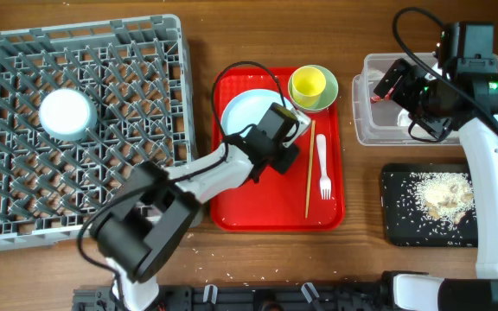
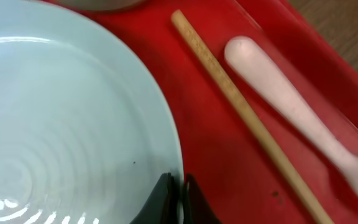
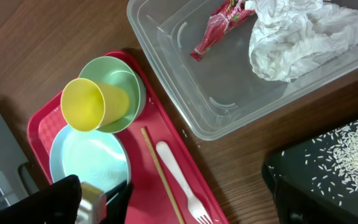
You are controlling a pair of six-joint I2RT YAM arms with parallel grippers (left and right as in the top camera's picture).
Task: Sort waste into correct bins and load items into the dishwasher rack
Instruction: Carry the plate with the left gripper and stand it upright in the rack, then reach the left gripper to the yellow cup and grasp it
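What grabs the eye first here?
The big grey rack fills the left side, with one whitish bowl in it. At centre sits the red tray, where the left gripper is shut on the rim of the plate. At far right, rice lies strewn on the black tray.

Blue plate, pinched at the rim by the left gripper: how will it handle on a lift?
The pale blue plate looks rigid, so it probably won't flex. The left gripper pinches only its rim, so it will likely hang or pivot off-centre. Its glossy surface hints it could slip.
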